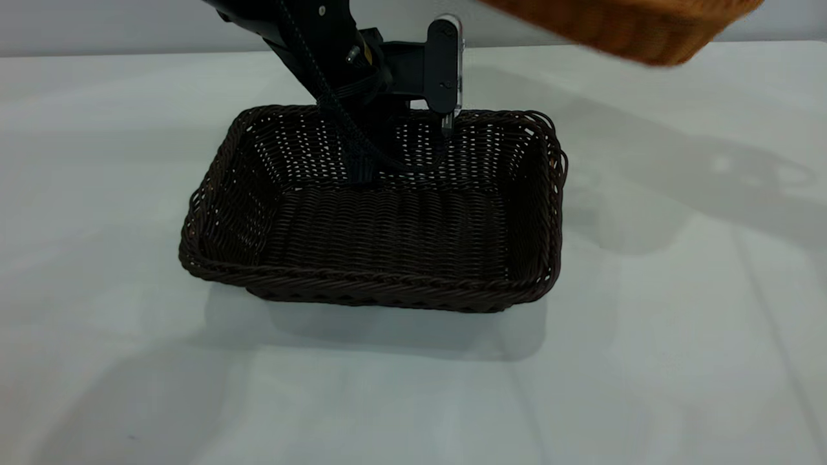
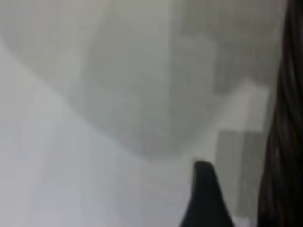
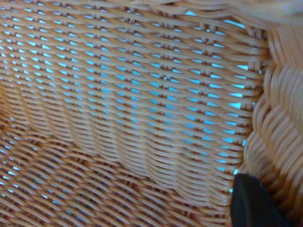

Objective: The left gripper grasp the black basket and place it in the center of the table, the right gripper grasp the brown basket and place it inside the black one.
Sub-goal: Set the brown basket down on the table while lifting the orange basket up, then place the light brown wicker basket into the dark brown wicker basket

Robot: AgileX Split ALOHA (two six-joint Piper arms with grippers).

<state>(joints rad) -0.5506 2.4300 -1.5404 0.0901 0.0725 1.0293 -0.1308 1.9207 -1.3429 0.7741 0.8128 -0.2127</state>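
Note:
The black basket [image 1: 381, 219] stands upright on the white table [image 1: 678, 323], near its middle. My left gripper [image 1: 420, 103] is at the basket's far rim, one finger plate [image 1: 446, 64] pointing down just inside the far wall. In the left wrist view one dark finger [image 2: 204, 201] stands apart from the dark basket wall [image 2: 284, 142], so the jaws are open. The brown basket [image 1: 633, 26] hangs in the air at the top right, above the table. In the right wrist view its woven inside [image 3: 132, 104] fills the picture, and my right gripper [image 3: 272, 203] is shut on its wall, one finger [image 3: 253, 203] showing.
The arms and the lifted basket cast shadows [image 1: 678, 181] on the table right of the black basket. The table's far edge [image 1: 129, 55] runs behind the left arm. Nothing else stands on the table.

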